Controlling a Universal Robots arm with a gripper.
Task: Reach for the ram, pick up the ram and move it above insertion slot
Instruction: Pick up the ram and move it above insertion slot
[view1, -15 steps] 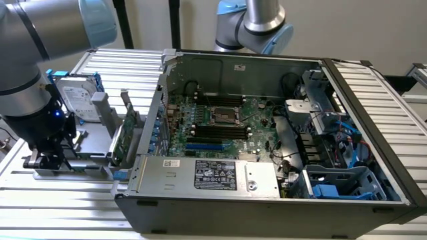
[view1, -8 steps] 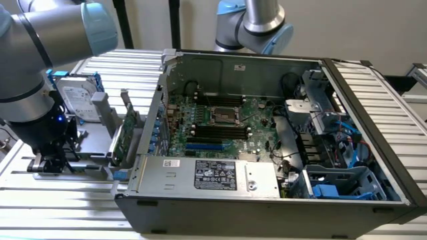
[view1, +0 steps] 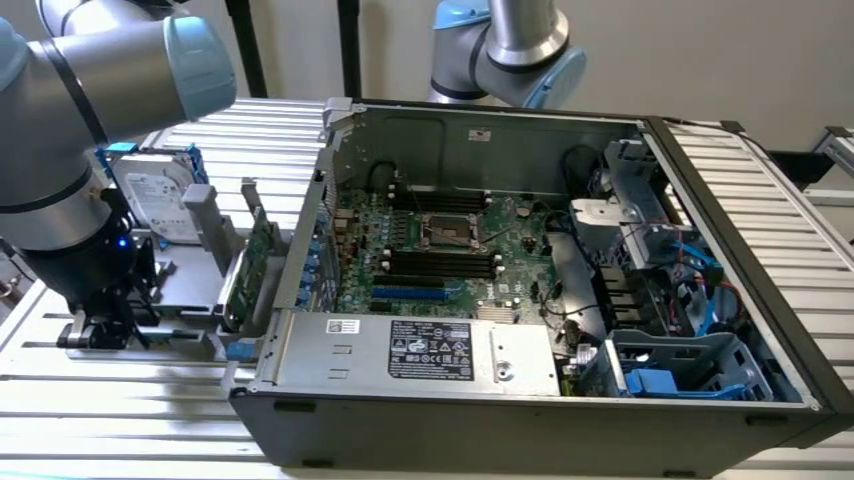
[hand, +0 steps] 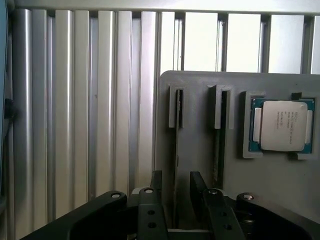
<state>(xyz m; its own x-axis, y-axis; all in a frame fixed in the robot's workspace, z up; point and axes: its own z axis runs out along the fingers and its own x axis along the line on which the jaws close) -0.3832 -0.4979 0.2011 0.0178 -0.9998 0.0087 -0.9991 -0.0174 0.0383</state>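
Note:
The ram (hand: 176, 145) stands on edge in a slot of a grey holder (hand: 200, 150), so I see it as a thin dark strip. My gripper (hand: 176, 176) is open and straddles it, one black finger (hand: 157, 182) on each side with a small gap to the stick. In the exterior view the gripper (view1: 114, 328) is low over the same holder (view1: 180, 275), at that view's left beside the open computer case (view1: 534, 400). Black memory slots (view1: 441, 263) lie on the motherboard inside the case, beside the processor socket (view1: 447, 232).
A second thin stick (hand: 218, 135) stands in the neighbouring holder slot, and a processor chip (hand: 282, 125) lies in a recess beside it. A silver hard drive (view1: 154, 200) and a broad green expansion card (view1: 250, 270) stand between gripper and case. A second robot arm (view1: 514, 50) is behind the case.

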